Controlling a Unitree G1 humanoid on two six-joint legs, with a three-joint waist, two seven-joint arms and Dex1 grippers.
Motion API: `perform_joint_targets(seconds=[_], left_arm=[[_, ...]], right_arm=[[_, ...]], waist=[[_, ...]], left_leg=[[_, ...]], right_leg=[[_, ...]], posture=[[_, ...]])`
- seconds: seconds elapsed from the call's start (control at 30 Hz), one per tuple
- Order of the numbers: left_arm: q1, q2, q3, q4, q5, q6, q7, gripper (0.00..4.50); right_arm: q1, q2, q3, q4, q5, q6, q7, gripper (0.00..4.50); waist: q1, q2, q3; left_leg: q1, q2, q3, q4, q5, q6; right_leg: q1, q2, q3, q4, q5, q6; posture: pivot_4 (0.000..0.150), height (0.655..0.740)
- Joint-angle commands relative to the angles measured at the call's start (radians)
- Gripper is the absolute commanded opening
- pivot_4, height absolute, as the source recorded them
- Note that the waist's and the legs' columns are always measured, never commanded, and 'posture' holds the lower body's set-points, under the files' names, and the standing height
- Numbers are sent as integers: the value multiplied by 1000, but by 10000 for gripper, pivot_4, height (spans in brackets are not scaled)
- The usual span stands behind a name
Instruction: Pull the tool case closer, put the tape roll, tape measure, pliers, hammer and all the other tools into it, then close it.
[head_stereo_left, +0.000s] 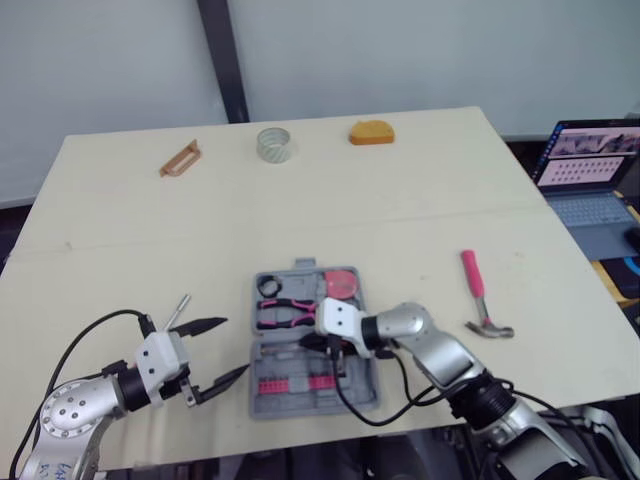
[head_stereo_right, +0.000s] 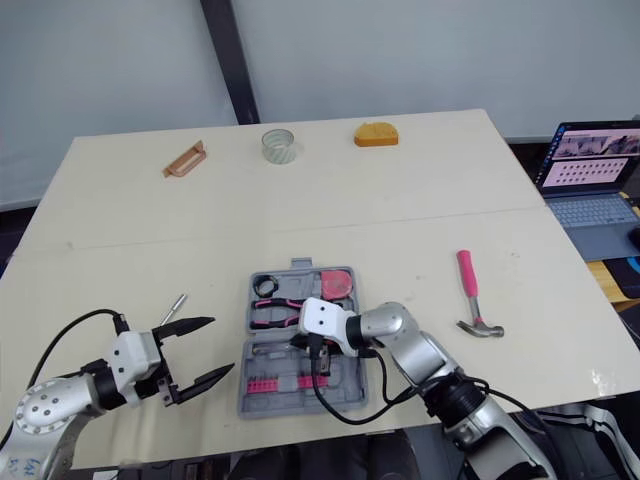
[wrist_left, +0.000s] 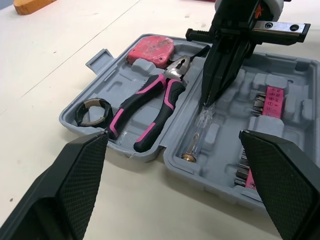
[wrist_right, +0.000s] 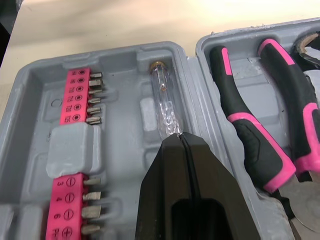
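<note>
The grey tool case (head_stereo_left: 262, 402) lies open near the table's front edge. In it are pink-and-black pliers (wrist_left: 150, 102), a pink tape measure (wrist_left: 150, 50), a small dark tape ring (wrist_left: 92, 111) and pink bit racks (wrist_right: 75, 97). My right gripper (wrist_right: 181, 135) is down in the case's near half, shut on the end of a clear-handled screwdriver (wrist_right: 166, 102) that lies in a slot. My left gripper (head_stereo_left: 236, 345) hovers open just left of the case, holding nothing. A pink-handled hammer (head_stereo_left: 483, 300) lies right of the case. A clear tape roll (head_stereo_left: 274, 143) sits far back.
A small metal-tipped tool (head_stereo_left: 178, 312) lies on the table beside my left gripper. At the back are a brown handle-shaped piece (head_stereo_left: 180, 159) and an orange object (head_stereo_left: 371, 132). A laptop (head_stereo_left: 590, 180) stands off the table's right edge.
</note>
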Motion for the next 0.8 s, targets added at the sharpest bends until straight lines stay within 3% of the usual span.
perform_joint_targets(seconds=[0.03, 0.8], left_arm=[[5, -2, -2, -16, -6, -24, -3, 45000], [-3, -2, -16, -32, -7, -12, 12, 45000]], right_arm=[[15, -24, -10, -40, -2, 1, 17, 352], [-19, -28, 65, -50, -83, 69, 15, 352]], waist=[[0, 0, 0], [0, 0, 0]], left_leg=[[0, 0, 0, 0, 0, 0], [0, 0, 0, 0, 0, 0]], right_leg=[[0, 0, 0, 0, 0, 0], [0, 0, 0, 0, 0, 0]], posture=[[1500, 7400], [1500, 7400]])
